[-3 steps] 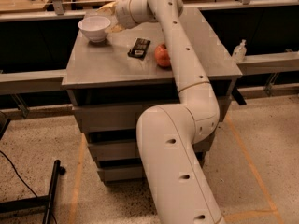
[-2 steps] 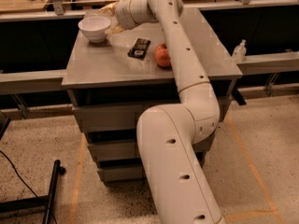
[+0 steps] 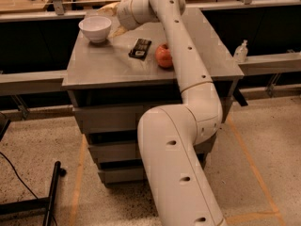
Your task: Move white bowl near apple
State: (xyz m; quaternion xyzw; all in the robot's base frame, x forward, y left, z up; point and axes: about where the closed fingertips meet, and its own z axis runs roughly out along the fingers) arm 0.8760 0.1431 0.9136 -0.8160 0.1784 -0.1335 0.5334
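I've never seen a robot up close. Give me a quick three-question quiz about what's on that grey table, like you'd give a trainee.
1. True or false: the white bowl is touching the apple.
2. What lies on the table between the two? A) a spoon B) a flat black packet C) a cup
3. Fill in: the gripper is over the table's far-left corner, as the camera sees it, right beside the ____.

Key: 1 false, they stand well apart on the tabletop. 2 B. 3 white bowl.
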